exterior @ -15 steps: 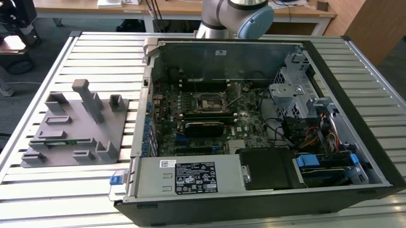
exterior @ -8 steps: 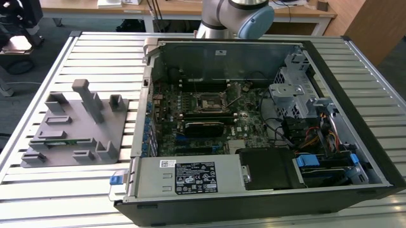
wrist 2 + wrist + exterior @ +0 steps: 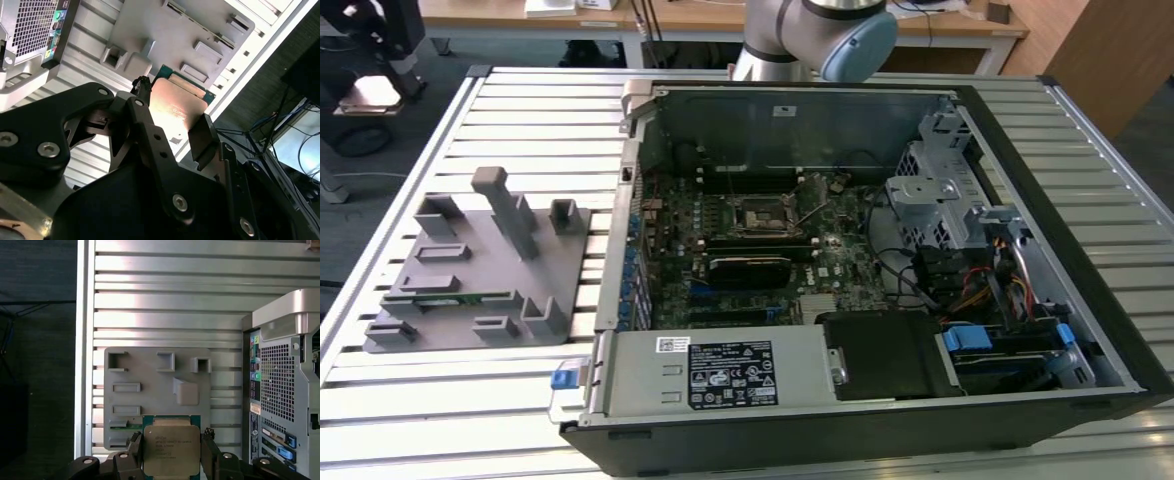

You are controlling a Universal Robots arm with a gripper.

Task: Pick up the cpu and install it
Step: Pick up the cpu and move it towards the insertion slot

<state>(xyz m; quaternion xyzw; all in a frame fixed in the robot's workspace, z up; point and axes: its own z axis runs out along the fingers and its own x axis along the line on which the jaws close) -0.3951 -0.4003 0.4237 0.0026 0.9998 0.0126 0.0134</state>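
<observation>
The cpu (image 3: 171,450) was in my pincer (image 3: 172,442), held by two opposite edges. Its pale metal top faced the camera in the first wrist view, and a thin green border showed around the metal. In the second wrist view the same top caught a warm glare.

My pincer was closed to the width of the chip. One black finger (image 3: 134,450) pressed one side and the other pressed the opposite side, with no gap seen at either contact. It touched nothing else.

In both wrist views the chip was seen against the grey tray (image 3: 150,370) and looked raised clear of it. The tray carried several moulded pockets and blocks. A thin green memory stick (image 3: 122,426) lay in one pocket close to the tray edge nearest the chip.

The tray rested on the slatted metal table (image 3: 520,110), near the table edge at the exterior view's left. Just beside the tray stood the open computer case (image 3: 1067,300), which took up the middle of the table and ran toward the edge at the exterior view's right. Its perforated rear panel faced the tray side in the first wrist view.

Inside the case the motherboard (image 3: 747,250) lay flat, with the square socket (image 3: 758,213) near its middle. My arm (image 3: 814,35) stood beyond the table's far edge in the exterior view, behind the case.
</observation>
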